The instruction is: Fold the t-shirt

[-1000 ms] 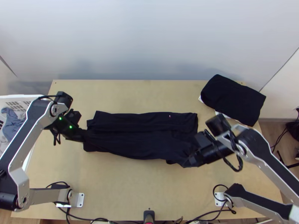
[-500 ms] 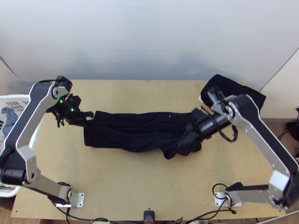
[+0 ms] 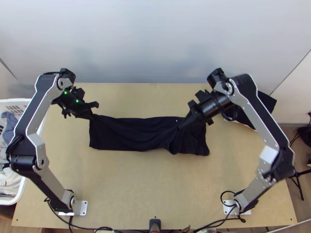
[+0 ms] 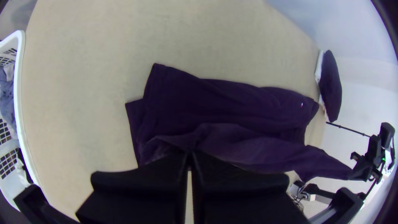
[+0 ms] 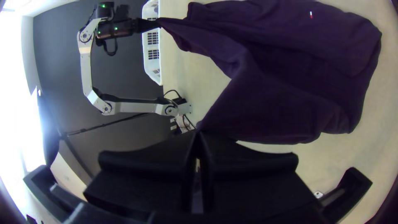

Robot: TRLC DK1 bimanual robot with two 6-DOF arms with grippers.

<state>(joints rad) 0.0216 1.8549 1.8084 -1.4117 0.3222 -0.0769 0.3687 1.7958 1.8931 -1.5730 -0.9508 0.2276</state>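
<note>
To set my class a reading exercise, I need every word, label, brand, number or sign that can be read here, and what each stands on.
Readable text: none.
T-shirt: a tiny red-and-white mark, too small to tell whether it bears letters.
Laundry basket: no lettering that I can make out.

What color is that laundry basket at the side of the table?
The basket is white; it shows best in the top view.

Black t-shirt (image 3: 130, 134) in a long strip between left hand (image 3: 93, 115) and right hand (image 3: 182, 126), wooden table (image 3: 147, 180) beneath
</note>
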